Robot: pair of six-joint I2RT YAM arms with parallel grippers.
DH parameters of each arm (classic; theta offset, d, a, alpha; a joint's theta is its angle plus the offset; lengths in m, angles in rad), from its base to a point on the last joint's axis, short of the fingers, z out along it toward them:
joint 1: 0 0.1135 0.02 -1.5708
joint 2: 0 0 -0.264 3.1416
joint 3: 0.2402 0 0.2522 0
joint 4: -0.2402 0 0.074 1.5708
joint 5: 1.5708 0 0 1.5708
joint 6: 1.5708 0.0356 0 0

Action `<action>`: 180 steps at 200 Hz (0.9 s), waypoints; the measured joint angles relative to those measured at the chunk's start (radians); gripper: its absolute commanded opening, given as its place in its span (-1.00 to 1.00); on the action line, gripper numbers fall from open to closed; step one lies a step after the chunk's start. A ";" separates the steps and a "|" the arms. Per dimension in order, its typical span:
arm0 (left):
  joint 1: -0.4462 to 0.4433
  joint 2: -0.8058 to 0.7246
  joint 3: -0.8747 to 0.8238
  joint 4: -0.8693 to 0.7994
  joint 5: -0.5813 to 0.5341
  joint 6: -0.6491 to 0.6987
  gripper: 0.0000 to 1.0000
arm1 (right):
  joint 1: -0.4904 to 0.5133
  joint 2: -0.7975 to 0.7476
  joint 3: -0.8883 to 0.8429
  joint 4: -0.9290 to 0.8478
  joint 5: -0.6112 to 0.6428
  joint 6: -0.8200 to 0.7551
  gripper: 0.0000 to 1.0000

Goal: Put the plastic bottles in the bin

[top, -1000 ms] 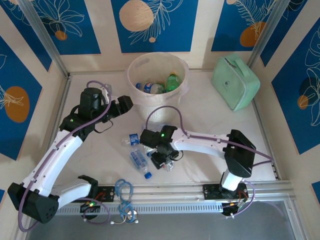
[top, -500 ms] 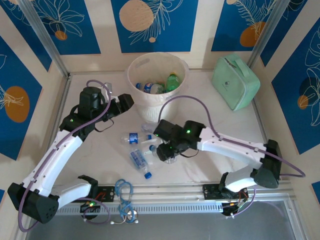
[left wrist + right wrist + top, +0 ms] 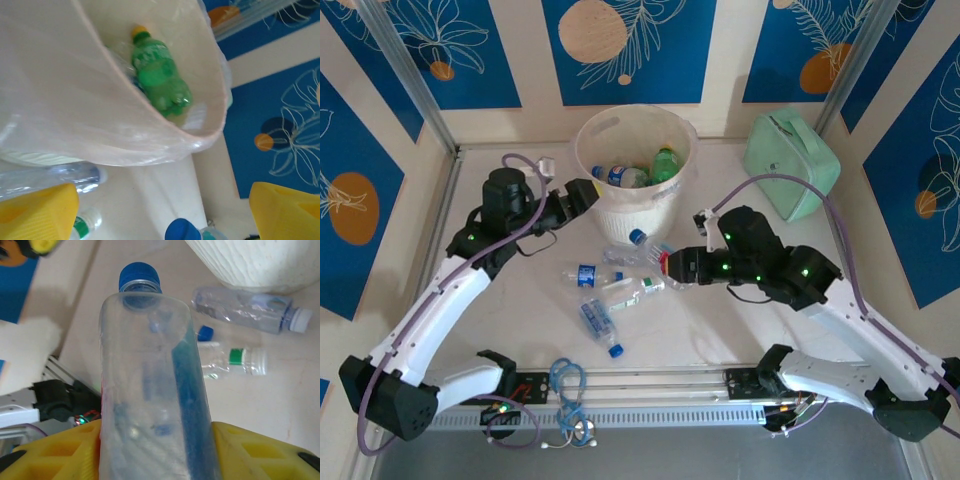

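The white bin (image 3: 603, 135) stands at the back centre with a green bottle (image 3: 665, 163) and a blue-labelled bottle (image 3: 618, 176) inside. My right gripper (image 3: 664, 263) is shut on a clear plastic bottle (image 3: 650, 250) with a blue cap, held above the table in front of the bin. In the right wrist view that bottle (image 3: 150, 390) sits between the yellow fingers (image 3: 250, 452). Four more bottles lie on the table (image 3: 585, 273) (image 3: 635, 290) (image 3: 600, 322). My left gripper (image 3: 584, 194) is open beside the bin's left wall; its wrist view looks over the rim (image 3: 200, 140) at the green bottle (image 3: 160, 75).
A mint green zip case (image 3: 792, 165) lies at the back right. Blue cable coils (image 3: 567, 385) rest on the front rail. Walls close off the left, right and back of the table.
My right arm rose and swung right, lifting the clear bottle off the pile toward the bin. My left gripper edged closer to the bin wall.
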 measured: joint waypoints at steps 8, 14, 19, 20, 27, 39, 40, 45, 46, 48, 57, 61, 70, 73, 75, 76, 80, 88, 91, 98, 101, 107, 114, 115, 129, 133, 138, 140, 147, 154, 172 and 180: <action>-0.029 0.011 0.000 0.018 0.011 -0.008 0.74 | -0.008 -0.005 0.000 0.012 -0.012 0.004 0.03; -0.051 0.019 0.000 0.027 0.018 -0.015 0.74 | -0.014 -0.007 0.000 0.021 -0.020 0.008 0.03; -0.066 0.025 0.000 0.035 0.023 -0.017 0.74 | -0.018 -0.008 0.001 0.029 -0.025 0.011 0.02; -0.068 0.026 0.000 0.036 0.024 -0.018 0.74 | -0.018 -0.008 0.001 0.030 -0.026 0.011 0.02; -0.083 0.032 0.000 0.043 0.028 -0.018 0.75 | -0.022 -0.008 0.001 0.040 -0.034 0.015 0.03; -0.100 0.034 0.000 0.044 0.027 -0.018 0.78 | -0.026 -0.008 0.011 0.047 -0.044 0.021 0.03; -0.100 0.034 0.000 0.043 0.026 -0.018 0.78 | -0.027 -0.008 0.013 0.047 -0.044 0.022 0.03; -0.100 0.033 0.000 0.043 0.023 -0.018 0.78 | -0.027 -0.008 0.019 0.049 -0.045 0.023 0.03; -0.100 0.032 0.000 0.043 0.022 -0.017 0.78 | -0.027 -0.008 0.022 0.051 -0.047 0.023 0.03; -0.100 0.031 0.001 0.042 0.018 -0.016 0.78 | -0.028 -0.008 0.027 0.051 -0.048 0.023 0.03; -0.100 0.029 0.004 0.035 0.004 -0.014 0.78 | -0.034 -0.007 0.048 0.057 -0.051 0.025 0.04; -0.100 0.028 0.007 0.032 -0.002 -0.013 0.78 | -0.036 -0.007 0.060 0.062 -0.051 0.026 0.04; -0.100 0.027 0.018 0.019 -0.020 -0.006 0.78 | -0.043 -0.005 0.089 0.072 -0.052 0.026 0.04; -0.100 0.027 0.021 0.012 -0.028 -0.005 0.79 | -0.046 -0.004 0.099 0.075 -0.051 0.025 0.04; -0.100 0.026 0.023 0.010 -0.033 -0.002 0.79 | -0.048 -0.003 0.106 0.079 -0.051 0.025 0.04; -0.100 0.025 0.023 0.009 -0.038 -0.002 0.79 | -0.049 -0.003 0.108 0.080 -0.051 0.025 0.04; -0.100 0.023 0.025 0.003 -0.050 0.002 0.79 | -0.054 -0.001 0.122 0.089 -0.051 0.025 0.04; -0.100 0.012 0.026 -0.020 -0.088 0.008 0.79 | -0.065 0.006 0.151 0.100 -0.051 0.024 0.04; -0.100 0.008 0.026 -0.031 -0.103 0.010 0.78 | -0.069 0.011 0.162 0.103 -0.051 0.024 0.04; -0.097 -0.005 0.026 -0.065 -0.143 0.013 0.76 | -0.081 0.025 0.191 0.114 -0.051 0.024 0.04; -0.095 -0.010 0.026 -0.082 -0.162 0.013 0.76 | -0.086 0.032 0.203 0.117 -0.051 0.023 0.04; -0.090 -0.019 0.026 -0.114 -0.198 0.014 0.75 | -0.098 0.050 0.231 0.123 -0.051 0.022 0.04; -0.082 -0.030 0.026 -0.155 -0.239 0.016 0.75 | -0.111 0.075 0.264 0.127 -0.050 0.021 0.05; -0.080 -0.032 0.026 -0.163 -0.247 0.017 0.75 | -0.113 0.079 0.267 0.127 -0.050 0.021 0.04; -0.058 -0.050 0.021 -0.230 -0.313 0.020 0.76 | -0.140 0.140 0.332 0.141 -0.050 0.019 0.05; -0.050 -0.056 0.016 -0.246 -0.330 0.020 0.77 | -0.149 0.162 0.351 0.145 -0.049 0.018 0.04; -0.043 -0.063 0.008 -0.261 -0.346 0.020 0.79 | -0.161 0.188 0.375 0.145 -0.050 0.018 0.04; -0.040 -0.067 0.003 -0.269 -0.352 0.020 0.79 | -0.166 0.200 0.383 0.146 -0.050 0.017 0.05; -0.030 -0.081 -0.014 -0.293 -0.372 0.019 0.82 | -0.182 0.234 0.411 0.149 -0.050 0.017 0.04; -0.022 -0.096 -0.034 -0.314 -0.389 0.016 0.84 | -0.201 0.273 0.440 0.149 -0.051 0.014 0.04; -0.010 -0.124 -0.082 -0.362 -0.416 0.003 0.87 | -0.246 0.358 0.504 0.143 -0.053 0.014 0.04; -0.006 -0.135 -0.104 -0.380 -0.423 -0.004 0.89 | -0.264 0.395 0.534 0.135 -0.054 0.013 0.05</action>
